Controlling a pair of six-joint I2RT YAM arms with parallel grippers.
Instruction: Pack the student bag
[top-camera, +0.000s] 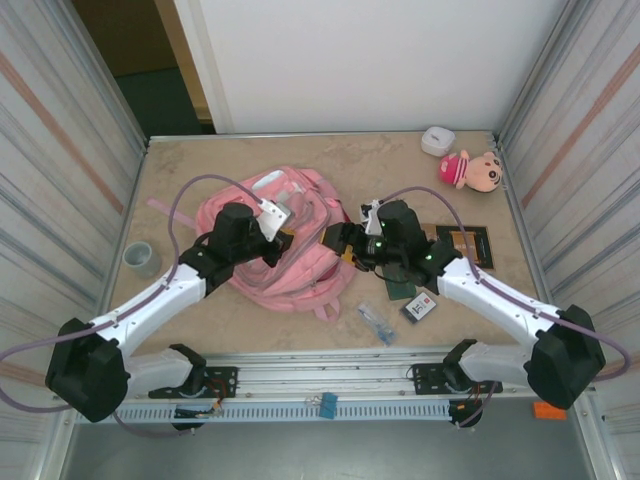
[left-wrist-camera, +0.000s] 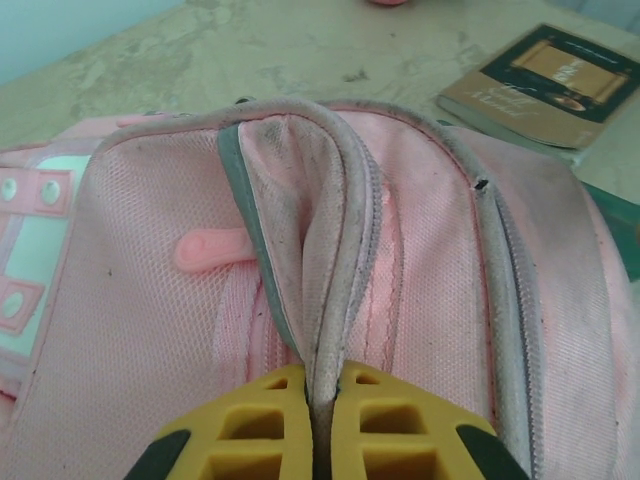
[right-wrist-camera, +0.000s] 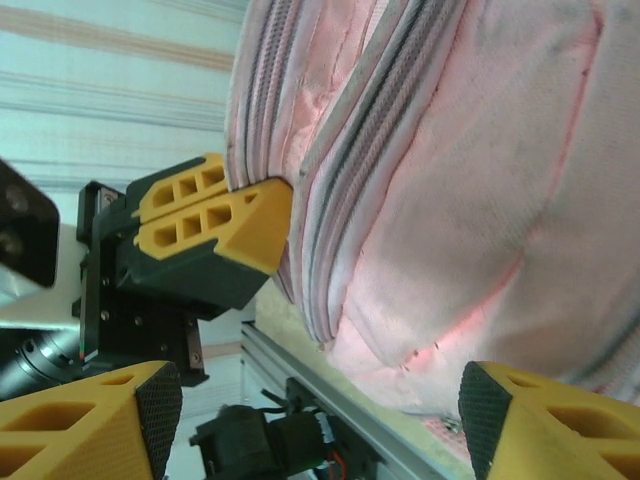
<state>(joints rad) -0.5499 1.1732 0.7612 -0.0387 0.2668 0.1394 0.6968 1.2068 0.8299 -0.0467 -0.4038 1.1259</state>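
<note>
The student bag (top-camera: 300, 215), pink with grey-trimmed zip edges, lies in the middle of the table. My left gripper (top-camera: 281, 241) is shut on a grey-edged flap of the bag's opening (left-wrist-camera: 340, 250), with the fabric pinched between its yellow fingertips (left-wrist-camera: 322, 388). My right gripper (top-camera: 336, 240) sits at the bag's right side, open. Its two yellow fingers stand wide apart at the bottom corners of the right wrist view, nothing between them (right-wrist-camera: 315, 420), and the bag's pink side (right-wrist-camera: 470, 200) lies just beyond. The left gripper's fingers (right-wrist-camera: 215, 225) show there clamped on the bag's edge.
A dark book (top-camera: 468, 243) (left-wrist-camera: 555, 80) lies right of the bag, with a green item (top-camera: 400, 290) and a small card pack (top-camera: 419, 307) near my right arm. A plush doll (top-camera: 472, 170) and white box (top-camera: 437, 140) sit far right. A grey roll (top-camera: 141, 258) stands at left.
</note>
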